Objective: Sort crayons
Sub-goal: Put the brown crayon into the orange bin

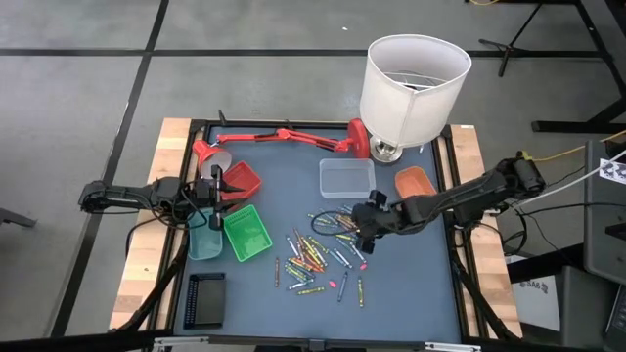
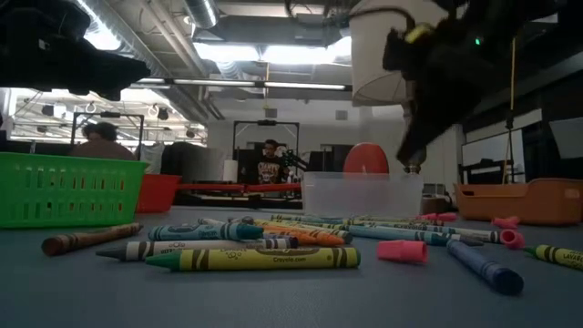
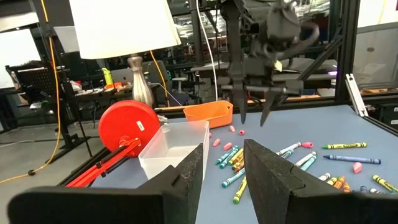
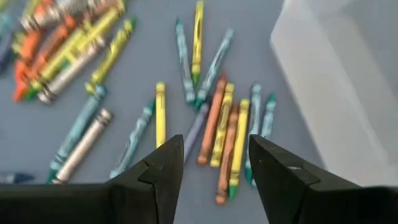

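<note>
The right arm is stretched in from the right edge of the overhead frame toward the centre, and its right claw (image 1: 370,227) is held above the scattered crayons (image 1: 318,256), fingers spread and nothing gripped. In the right wrist view the two dark fingers (image 4: 152,177) are seen parted over a cluster of yellow, orange and green sticks, with a clear plastic tray (image 4: 339,81) just beside them.

The left arm is extended from the left edge, and the left claw (image 1: 210,188) is poised over the coloured trays at centre left, its fingers parted and empty.

The crayons are spread loose over the dark blue bench (image 1: 293,318) at lower centre of the overhead frame, mixed with small pink bits. A green tray (image 1: 246,233), a red tray (image 1: 242,180), a teal tray (image 1: 203,240) and an orange tray (image 1: 415,181) are set around them. A red desk lamp (image 1: 284,137) is laid along the far edge, beside a white-shaded lamp (image 1: 411,83).

Beyond the bench, a workshop with people seated is seen in the level view.
</note>
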`<control>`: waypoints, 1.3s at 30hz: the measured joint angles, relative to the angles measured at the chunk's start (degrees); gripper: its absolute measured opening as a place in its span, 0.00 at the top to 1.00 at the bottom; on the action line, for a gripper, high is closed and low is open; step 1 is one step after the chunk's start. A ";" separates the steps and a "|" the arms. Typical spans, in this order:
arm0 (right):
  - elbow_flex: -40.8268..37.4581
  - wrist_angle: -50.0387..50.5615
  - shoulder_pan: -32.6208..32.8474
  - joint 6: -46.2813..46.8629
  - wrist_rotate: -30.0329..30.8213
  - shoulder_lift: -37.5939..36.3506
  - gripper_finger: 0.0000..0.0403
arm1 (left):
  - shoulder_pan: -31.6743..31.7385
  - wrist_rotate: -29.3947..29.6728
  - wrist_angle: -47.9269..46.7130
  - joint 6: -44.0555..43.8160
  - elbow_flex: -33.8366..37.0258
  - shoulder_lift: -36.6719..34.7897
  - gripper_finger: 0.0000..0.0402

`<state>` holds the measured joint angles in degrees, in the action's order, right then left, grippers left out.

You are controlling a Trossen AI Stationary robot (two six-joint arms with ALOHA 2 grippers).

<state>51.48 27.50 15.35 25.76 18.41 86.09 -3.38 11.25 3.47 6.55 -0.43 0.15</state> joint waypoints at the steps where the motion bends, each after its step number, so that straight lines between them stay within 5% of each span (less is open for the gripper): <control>1: 0.00 0.68 0.00 0.51 0.00 0.83 0.55 | -0.01 0.00 0.00 0.00 0.01 0.02 0.75; 14: -0.17 5.98 0.00 7.11 -2.33 6.87 0.55 | -0.01 0.00 -0.02 -0.04 0.01 0.01 0.75; 39: -6.69 -3.81 -0.02 11.87 -6.57 6.79 0.55 | -0.01 0.00 -0.05 -0.15 0.02 0.01 0.75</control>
<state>44.80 23.68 15.33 37.62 11.84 92.88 -3.39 11.25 3.42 6.39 -0.41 0.16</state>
